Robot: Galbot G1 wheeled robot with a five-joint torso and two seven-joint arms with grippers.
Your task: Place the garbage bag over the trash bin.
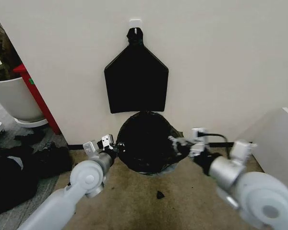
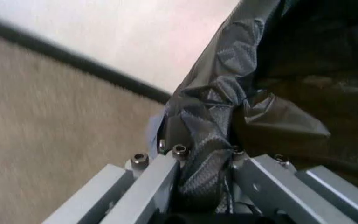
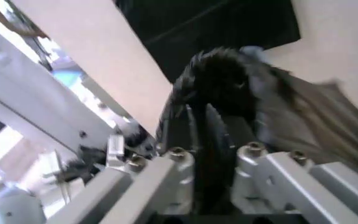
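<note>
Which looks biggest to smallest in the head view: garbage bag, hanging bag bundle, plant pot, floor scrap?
1. Garbage bag and hanging bag bundle: look alike, unranked.
2. Plant pot, cut off by the frame edge.
3. Floor scrap.

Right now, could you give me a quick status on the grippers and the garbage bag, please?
Left gripper and right gripper shut on garbage bag, one each side. Bag stretched open against the wall. Black bag bundle hangs just above.
</note>
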